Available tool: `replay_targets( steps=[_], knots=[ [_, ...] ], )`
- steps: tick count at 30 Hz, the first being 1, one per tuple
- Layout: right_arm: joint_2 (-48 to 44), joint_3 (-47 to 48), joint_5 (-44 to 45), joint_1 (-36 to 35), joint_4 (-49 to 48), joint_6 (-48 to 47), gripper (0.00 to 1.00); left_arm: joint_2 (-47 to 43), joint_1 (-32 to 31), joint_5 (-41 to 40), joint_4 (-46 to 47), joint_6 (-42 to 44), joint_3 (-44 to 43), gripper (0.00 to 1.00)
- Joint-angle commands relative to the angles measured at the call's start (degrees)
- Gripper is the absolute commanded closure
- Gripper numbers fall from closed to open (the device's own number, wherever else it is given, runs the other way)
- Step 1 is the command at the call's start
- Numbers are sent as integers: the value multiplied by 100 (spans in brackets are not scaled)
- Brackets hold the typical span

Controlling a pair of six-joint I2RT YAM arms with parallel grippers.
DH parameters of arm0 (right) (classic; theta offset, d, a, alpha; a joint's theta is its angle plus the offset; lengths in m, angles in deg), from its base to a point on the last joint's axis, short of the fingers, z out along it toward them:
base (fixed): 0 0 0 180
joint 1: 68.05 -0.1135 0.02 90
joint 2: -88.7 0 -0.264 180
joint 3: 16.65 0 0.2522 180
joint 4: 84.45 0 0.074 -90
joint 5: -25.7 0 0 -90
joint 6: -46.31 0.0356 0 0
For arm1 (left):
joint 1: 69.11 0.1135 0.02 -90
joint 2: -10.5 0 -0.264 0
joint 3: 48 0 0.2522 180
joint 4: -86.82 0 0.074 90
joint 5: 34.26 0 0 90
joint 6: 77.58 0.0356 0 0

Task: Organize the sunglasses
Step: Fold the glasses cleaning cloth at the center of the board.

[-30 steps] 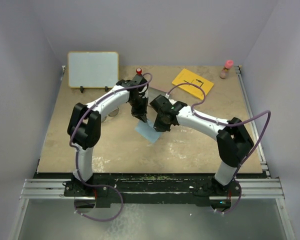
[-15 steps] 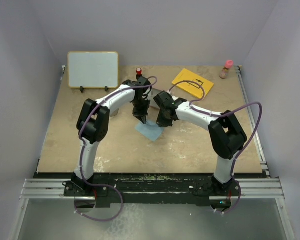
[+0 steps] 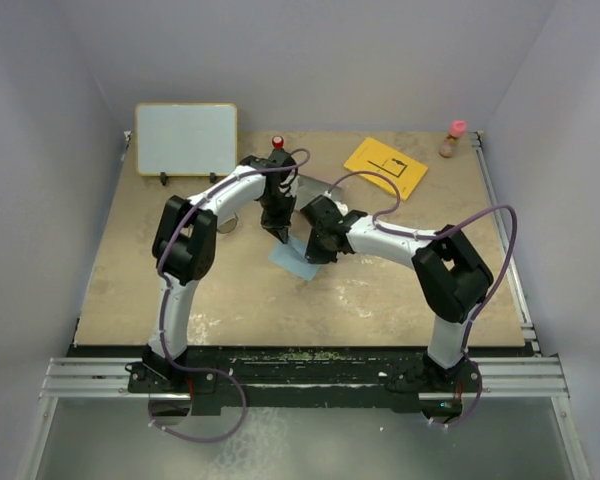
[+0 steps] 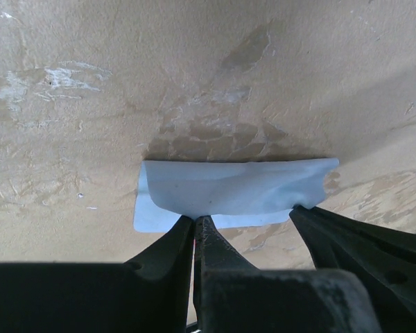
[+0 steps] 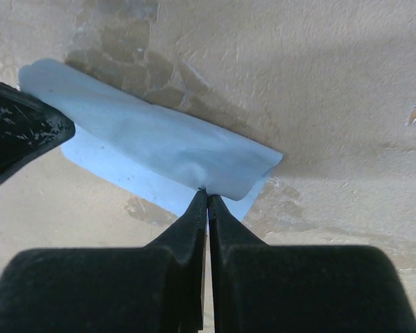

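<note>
The tan, mottled table (image 3: pixel 380 290) sits between pale walls, with open surface on the near side of both grippers. The left gripper (image 4: pixel 195 220) and right gripper (image 5: pixel 206 191) are each pinched closed on the light blue cloth (image 4: pixel 229 191), whose fold only the wrist views show. Only the overhead view shows the sunglasses (image 3: pixel 224 224), left of the left gripper and half hidden by its arm.

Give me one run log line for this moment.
left gripper: shut on blue cloth edge | right gripper: shut on blue cloth | blue cloth: doubled over, lower layer on table
</note>
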State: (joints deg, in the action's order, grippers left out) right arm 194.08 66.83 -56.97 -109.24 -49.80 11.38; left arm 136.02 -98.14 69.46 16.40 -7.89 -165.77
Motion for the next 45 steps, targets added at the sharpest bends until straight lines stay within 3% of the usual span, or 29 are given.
replay_targets(
  steps=[1, 11, 27, 45],
  knots=[
    [-289, -157, -13, -26, -154, 164, 100, -7, 125, 336, -121, 187, -104, 96],
    [-291, -40, 67, -25, 51, 209, 100, -250, 125, 828, -300, 406, 332, 96],
    [-509, -262, -10, -28, -128, 214, 100, -443, 194, 719, -587, 628, 186, 96],
    [-388, -407, -270, -272, -199, 239, 100, -583, 223, 799, -491, 733, 678, 96]
  ],
)
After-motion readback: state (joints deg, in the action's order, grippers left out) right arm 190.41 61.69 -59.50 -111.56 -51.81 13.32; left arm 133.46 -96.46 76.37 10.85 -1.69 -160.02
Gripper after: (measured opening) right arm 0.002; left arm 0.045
